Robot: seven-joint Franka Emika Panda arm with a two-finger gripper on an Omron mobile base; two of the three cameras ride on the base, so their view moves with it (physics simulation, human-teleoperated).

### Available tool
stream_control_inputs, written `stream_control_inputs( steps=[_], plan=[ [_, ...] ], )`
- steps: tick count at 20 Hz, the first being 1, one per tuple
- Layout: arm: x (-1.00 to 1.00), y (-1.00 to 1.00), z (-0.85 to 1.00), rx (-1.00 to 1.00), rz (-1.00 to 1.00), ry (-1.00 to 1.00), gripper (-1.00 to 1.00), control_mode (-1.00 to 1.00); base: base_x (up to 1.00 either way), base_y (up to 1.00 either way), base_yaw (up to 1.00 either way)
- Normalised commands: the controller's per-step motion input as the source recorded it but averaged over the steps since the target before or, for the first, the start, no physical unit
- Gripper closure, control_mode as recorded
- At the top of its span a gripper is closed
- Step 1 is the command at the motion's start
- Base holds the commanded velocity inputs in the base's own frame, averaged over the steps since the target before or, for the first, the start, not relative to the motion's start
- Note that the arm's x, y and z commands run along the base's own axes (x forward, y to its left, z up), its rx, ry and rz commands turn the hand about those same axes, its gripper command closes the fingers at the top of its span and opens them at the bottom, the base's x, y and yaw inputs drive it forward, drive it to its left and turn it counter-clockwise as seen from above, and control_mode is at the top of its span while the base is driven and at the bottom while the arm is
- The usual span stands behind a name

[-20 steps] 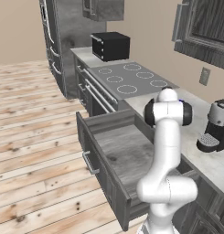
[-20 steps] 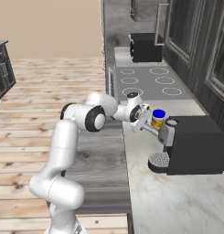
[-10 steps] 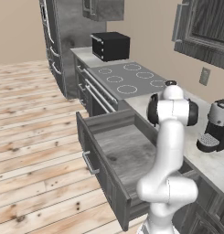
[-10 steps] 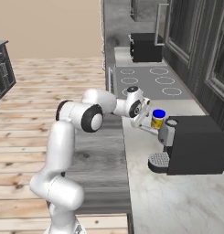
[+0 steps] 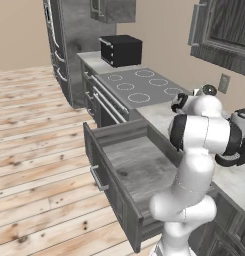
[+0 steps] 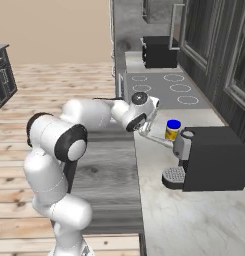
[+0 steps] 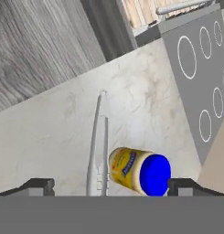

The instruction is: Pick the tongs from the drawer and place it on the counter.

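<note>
The tongs point(image 7: 97, 146) lie flat on the counter point(image 7: 54, 132), slim and silvery, with their two arms close together. My gripper point(image 7: 111, 186) hovers just above them, open, its fingertips point(image 7: 38, 185) wide apart and touching nothing. In the right base view the gripper point(image 6: 145, 129) hangs over the counter's point(image 6: 194, 220) near edge, and the tongs point(image 6: 160, 140) stretch from it toward the coffee machine. The drawer point(image 5: 106, 170) stands pulled out below the counter point(image 5: 234, 180), and its woodgrain floor is bare.
A yellow jar with a blue lid point(image 7: 138, 170) stands right beside the tongs, the same jar point(image 6: 172, 130) next to a black coffee machine point(image 6: 209, 157). The stovetop point(image 6: 164, 87) lies beyond. A black box point(image 5: 121, 50) sits at the counter's far end.
The gripper has gone from shut to open, leaving the tongs lying on the counter. The arm's elbow has swung back and slightly down.
</note>
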Motion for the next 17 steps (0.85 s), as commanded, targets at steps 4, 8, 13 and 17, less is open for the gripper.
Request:
stream_control_inputs(
  steps=[4, 8, 13, 17],
  plan=[
    [-1.00, 0.25, 0.91, 0.00, 0.11, -0.28, -1.00, -1.00, 0.00, 0.00, 0.00],
    [-1.00, 0.49, 0.84, 0.00, 0.06, -0.20, -1.00, -1.00, 0.00, 0.00, 0.00],
    [-1.00, 0.88, 0.69, -0.02, 0.10, -0.01, -1.00, -1.00, 0.00, 0.00, 0.00],
    [-1.00, 1.00, 0.45, -0.13, 0.12, 0.14, -1.00, -1.00, 0.00, 0.00, 0.00]
  ],
)
